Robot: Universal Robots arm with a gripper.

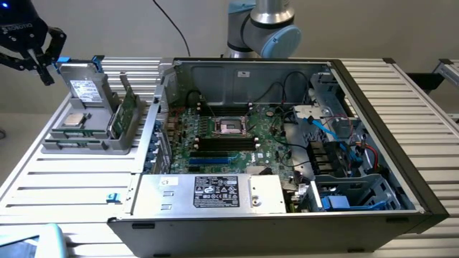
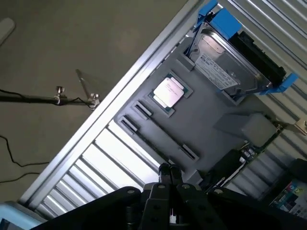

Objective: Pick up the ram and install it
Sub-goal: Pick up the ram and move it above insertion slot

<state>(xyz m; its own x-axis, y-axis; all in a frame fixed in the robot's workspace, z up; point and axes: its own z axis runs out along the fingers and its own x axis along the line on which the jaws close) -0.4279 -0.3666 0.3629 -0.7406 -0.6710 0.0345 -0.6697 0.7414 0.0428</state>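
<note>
One slatted metal table [image 1: 72,180], beige floor [image 2: 72,38] beyond.

Tool [image 2: 169,168] aloft, fingertips [image 2: 164,168] together.

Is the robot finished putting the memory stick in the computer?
Nothing looks done yet. The thin dark-green ram stick sits in the grey plastic tray. The black gripper hovers above it, holding nothing. Picking up and installing into the computer's black memory slots remain.

The ram [image 1: 74,133], a thin dark-green stick, is sitting on its long edge in the grey holder's [image 1: 86,146] front slot.
</note>
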